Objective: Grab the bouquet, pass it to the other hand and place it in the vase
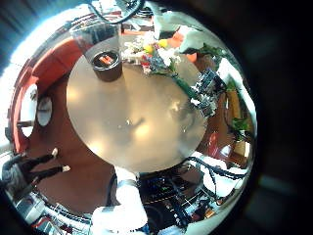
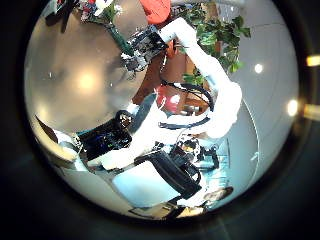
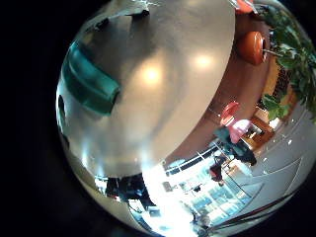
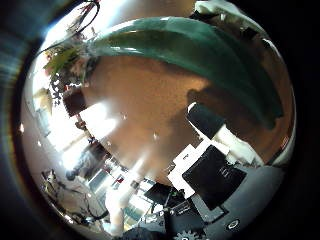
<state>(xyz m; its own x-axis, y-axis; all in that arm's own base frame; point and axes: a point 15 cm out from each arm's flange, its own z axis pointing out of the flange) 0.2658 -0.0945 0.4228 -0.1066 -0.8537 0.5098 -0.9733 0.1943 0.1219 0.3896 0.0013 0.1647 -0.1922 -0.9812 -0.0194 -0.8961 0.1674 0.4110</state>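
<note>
The bouquet (image 1: 156, 54) is seen from above the round table (image 1: 127, 122), its flowers close to the glass vase (image 1: 101, 44), which stands upright near the table's edge. Its stem runs to my right hand (image 1: 207, 88), whose fingers are curled round the stem's end. In the right thumb side view the stem (image 4: 200, 50) passes close across that palm, with the flowers (image 4: 70, 60) at its far end. I cannot tell whether the bouquet rests on the table or hangs just above it. My left hand (image 2: 95, 145) is high over the table, holding nothing, fingers relaxed.
Chairs (image 1: 24, 108) stand round the table on the floor. Potted plants (image 1: 201, 44) grow beyond the table, behind the right hand and arm. The right arm (image 2: 190, 90) reaches in over the table's edge.
</note>
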